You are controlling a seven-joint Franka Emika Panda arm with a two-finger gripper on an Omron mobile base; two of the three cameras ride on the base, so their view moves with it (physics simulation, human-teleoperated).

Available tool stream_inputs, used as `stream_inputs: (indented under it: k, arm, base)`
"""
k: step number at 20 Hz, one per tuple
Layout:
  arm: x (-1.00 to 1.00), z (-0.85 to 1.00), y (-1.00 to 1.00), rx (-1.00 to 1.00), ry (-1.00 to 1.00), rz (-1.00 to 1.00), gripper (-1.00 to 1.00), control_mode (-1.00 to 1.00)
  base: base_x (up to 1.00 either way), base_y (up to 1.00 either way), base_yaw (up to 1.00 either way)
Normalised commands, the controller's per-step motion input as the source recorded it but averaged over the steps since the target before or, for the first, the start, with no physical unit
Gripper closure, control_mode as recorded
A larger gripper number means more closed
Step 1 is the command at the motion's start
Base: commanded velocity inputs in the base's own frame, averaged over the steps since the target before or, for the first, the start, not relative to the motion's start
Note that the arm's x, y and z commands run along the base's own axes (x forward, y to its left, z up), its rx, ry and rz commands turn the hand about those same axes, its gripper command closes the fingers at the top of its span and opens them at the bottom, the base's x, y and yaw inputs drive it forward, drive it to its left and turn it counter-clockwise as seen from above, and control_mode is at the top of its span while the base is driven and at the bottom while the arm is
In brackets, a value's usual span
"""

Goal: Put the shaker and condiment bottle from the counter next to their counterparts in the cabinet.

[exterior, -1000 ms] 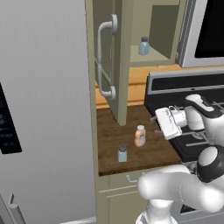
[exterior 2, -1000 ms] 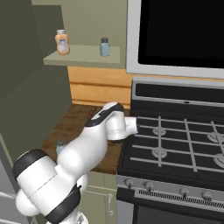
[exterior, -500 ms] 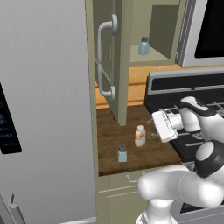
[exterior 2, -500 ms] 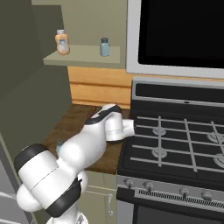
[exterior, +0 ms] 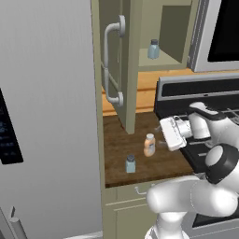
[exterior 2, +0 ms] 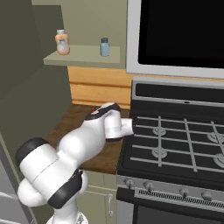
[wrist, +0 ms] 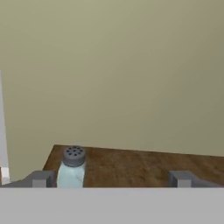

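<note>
Your gripper (wrist: 110, 179) is spread wide and holds nothing; in the hand view its two dark fingertips (wrist: 40, 178) rise far apart at the bottom, with the shaker (wrist: 72, 167) standing upright just inside the left one, on the counter (wrist: 144, 165). From the left base view, the hand sits low over the counter's right side, just beside the condiment bottle (exterior: 149, 145), while the shaker stands nearer the front edge, apart from the bottle. Both items are on the counter, so you look to be in the approach for the first pickup, with neither object delivered yet. The cabinet (exterior: 125, 65) door is open, and on its shelf a twin shaker (exterior 2: 104, 47) and a second orange bottle (exterior 2: 62, 42) wait as counterparts. Your next move calls for centring whichever object you choose between the fingers before closing; the shaker sits off toward one finger, so shift sideways first or you risk knocking it over. Compared with a second ago, the hand has moved slightly left toward the bottle; the bottle and shaker have not moved.
</note>
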Motion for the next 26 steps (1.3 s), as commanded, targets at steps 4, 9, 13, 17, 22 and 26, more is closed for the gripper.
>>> stream_inputs:
  k: [4,9,13,17,22,26]
  arm:
    - [0.33,-0.02,0.0,0.0,0.0,0.0,-1.0,-1.0]
    - [0.06,-0.39,0.0,0.0,0.0,0.0,-1.0,-1.0]
    - [0.0,-0.39,0.0,0.0,0.0,0.0,-1.0,-1.0]
    - [0.0,-0.16,0.0,0.0,0.0,0.0,-1.0,-1.0]
    - [0.0,0.0,0.0,0.0,0.0,0.0,-1.0,-1.0]
    - [0.0,0.0,0.0,0.0,-0.02,0.0,-1.0,-1.0]
  base:
    - [0.0,0.0,0.0]
    - [0.0,0.0,0.0]
    - [0.0,0.0,0.0]
    - [0.0,0.0,0.0]
    - [0.0,0.0,0.0]
    - [0.0,0.0,0.0]
